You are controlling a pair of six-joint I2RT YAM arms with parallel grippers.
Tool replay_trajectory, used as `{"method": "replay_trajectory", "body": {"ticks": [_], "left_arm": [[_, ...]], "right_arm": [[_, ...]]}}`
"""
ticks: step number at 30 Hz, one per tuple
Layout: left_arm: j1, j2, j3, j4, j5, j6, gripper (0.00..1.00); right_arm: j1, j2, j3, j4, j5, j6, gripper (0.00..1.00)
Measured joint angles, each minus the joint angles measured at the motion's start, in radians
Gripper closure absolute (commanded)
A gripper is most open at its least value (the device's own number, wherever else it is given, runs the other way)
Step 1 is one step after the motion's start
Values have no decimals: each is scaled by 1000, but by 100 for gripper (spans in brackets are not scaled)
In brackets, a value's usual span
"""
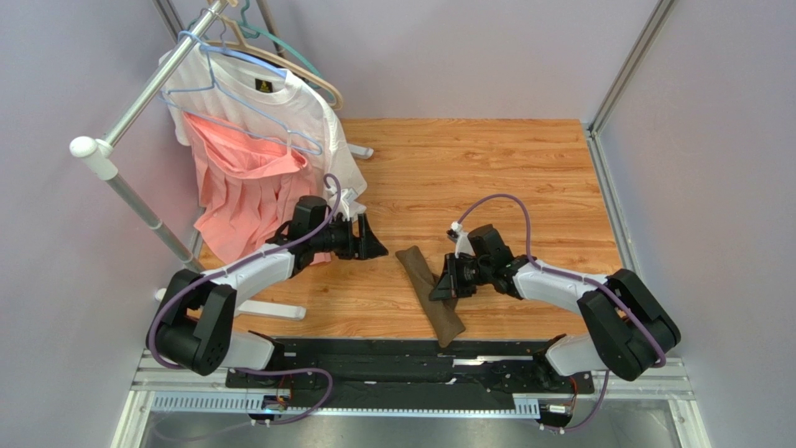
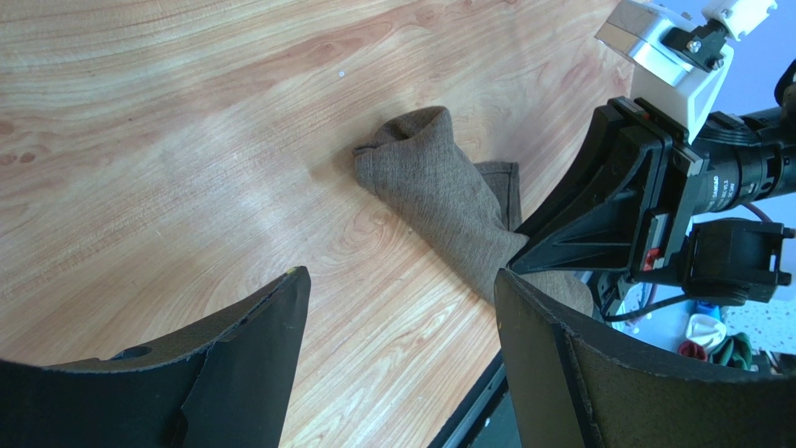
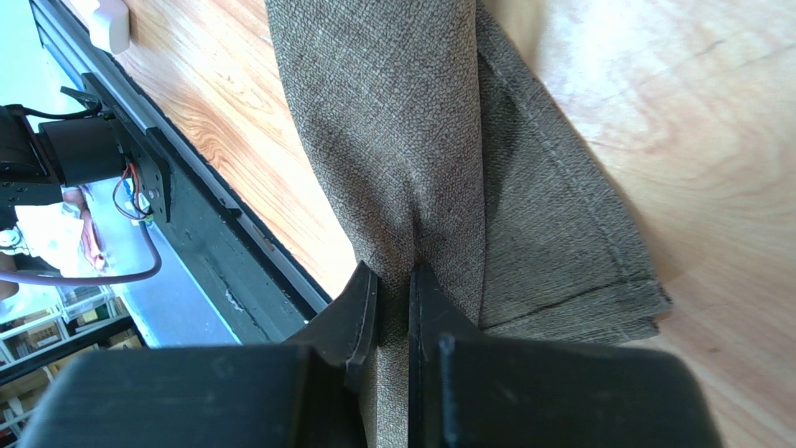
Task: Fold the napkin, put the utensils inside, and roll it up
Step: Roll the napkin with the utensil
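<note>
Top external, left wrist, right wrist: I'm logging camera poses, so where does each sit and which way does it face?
Top external: above and behind the bases, looking down at the wooden table; both arms show.
Left wrist: faces rightward across the table at the rolled dark olive-brown woven napkin; open left gripper shows.
Right wrist: looks down its right gripper, shut on the napkin.
All share the napkin.

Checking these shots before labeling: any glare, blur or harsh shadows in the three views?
Top external: even light, sharp, only soft shadows on the table. Left wrist: a pale glare patch on the wood; the open left pincer fills the bottom edge, dark with little detail. Right wrist: wood blown out at top right, napkin weave crisp.
</note>
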Motion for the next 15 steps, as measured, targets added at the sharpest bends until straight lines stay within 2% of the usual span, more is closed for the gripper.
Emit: {"method": "replay_trajectory", "body": {"ticks": [3,9,15], "left_arm": [[0,10,0,2,3,0,20],[0,32,0,2,8,1,19],[0,43,0,3,11,3,20]], "right_arm": [[-22,5,0,-1,-9,-19,100],[-64,5,2,-24,-10,-63,92],[-101,17,13,-52,-11,-106,72]]}}
